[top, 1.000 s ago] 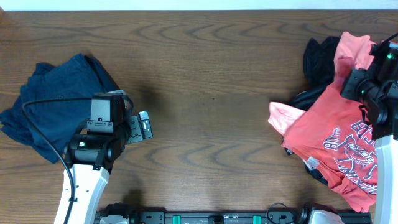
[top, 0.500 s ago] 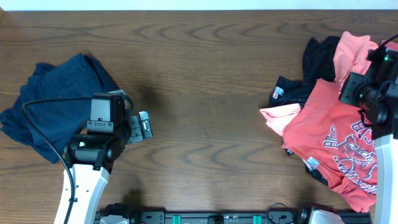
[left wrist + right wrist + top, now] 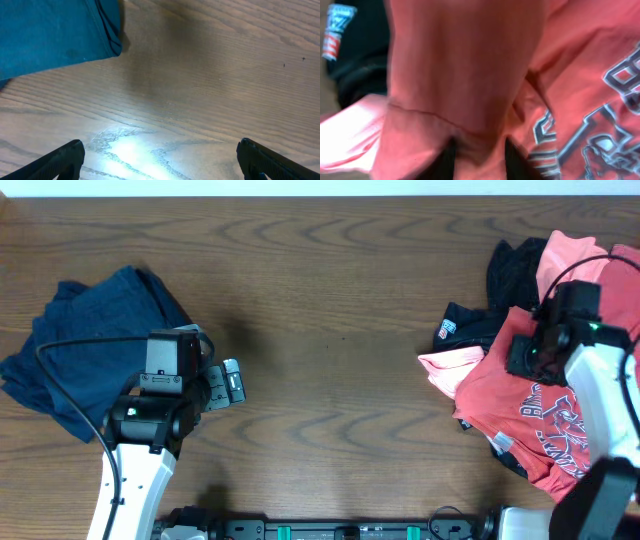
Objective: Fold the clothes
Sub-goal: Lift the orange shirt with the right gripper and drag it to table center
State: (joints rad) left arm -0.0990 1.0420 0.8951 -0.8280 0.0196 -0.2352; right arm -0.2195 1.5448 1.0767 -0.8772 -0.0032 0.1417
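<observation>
My right end effector [image 3: 481, 157] lowers toward the orange-red shirt [image 3: 470, 65], which lies crumpled beneath it, lettering [image 3: 620, 75] to the right. My left end effector [image 3: 160, 160] gapes wide above the table [image 3: 210, 75].

Dark brown wood-grain table [image 3: 330, 330]; bright glare patch [image 3: 131, 150] on it, left wrist view.

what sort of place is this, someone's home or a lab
Most likely a robot lab bench, not a home: a wooden table, a left arm and right arm mounted at its front edge, and a navy garment and orange-red T-shirt heaped at its ends.
</observation>
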